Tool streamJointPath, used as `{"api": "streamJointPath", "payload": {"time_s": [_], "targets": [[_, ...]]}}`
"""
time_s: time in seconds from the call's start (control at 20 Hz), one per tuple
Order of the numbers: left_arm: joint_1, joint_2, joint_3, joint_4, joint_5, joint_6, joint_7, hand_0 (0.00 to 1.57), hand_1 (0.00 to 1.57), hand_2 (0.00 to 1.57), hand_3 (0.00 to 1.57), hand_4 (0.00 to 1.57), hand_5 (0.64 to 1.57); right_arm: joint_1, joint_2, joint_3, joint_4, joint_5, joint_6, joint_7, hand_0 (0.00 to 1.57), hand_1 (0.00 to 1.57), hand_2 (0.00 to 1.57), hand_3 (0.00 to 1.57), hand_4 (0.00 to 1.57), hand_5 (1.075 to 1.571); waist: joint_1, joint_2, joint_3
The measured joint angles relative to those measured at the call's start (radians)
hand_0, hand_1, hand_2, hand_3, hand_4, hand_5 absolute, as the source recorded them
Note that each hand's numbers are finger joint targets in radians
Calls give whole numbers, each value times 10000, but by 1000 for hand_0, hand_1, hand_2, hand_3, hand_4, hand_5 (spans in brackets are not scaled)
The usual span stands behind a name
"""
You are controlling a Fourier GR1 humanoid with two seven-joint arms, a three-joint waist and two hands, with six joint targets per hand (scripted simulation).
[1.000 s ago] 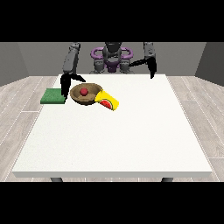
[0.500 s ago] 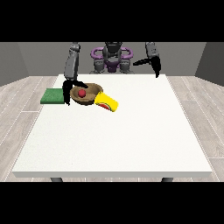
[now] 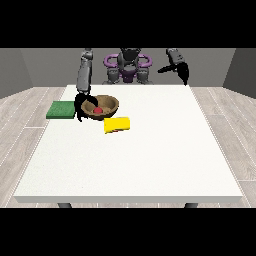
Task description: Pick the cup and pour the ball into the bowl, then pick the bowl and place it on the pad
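Ball [image 3: 98, 109] — round, in wooden bowl [image 3: 111, 103].

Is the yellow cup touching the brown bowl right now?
It looks so. In the front view no strip of white table shows between the yellow cup, lying on its side, and the brown bowl.

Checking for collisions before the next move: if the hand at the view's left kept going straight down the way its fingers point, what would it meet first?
Most likely the white table, just beside the bowl it is gripping; the hand points down at the rim. Depth is hard to judge.
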State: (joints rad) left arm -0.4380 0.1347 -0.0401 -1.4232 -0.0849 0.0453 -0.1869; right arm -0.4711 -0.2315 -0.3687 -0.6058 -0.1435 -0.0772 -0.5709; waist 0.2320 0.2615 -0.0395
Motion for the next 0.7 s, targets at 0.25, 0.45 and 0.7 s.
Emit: {"api": "streamJointPath", "payload": {"time_s": [0.25,0.45,0.7], "targets": [[-118,-35,-143,-4,46,-200,106,0,0,0,0,898,1466,373,-415,512,-201,999,-1800,499,1571,1571,1571,1256,898,1566,450,-167,-8],[103,-76,7,490,204,-273,137,0,0,0,0,973,1423,253,-744,1000,-98,1639,-2540,2314,1571,1571,1571,945,844,1563,336,-845,130],[848,30,500,1620,435,-346,-276,0,0,0,0,1003,1407,-350,-1164,1753,-317,2245,-2545,5288,1571,1571,1571,874,798,1564,-492,-2092,296]]}}
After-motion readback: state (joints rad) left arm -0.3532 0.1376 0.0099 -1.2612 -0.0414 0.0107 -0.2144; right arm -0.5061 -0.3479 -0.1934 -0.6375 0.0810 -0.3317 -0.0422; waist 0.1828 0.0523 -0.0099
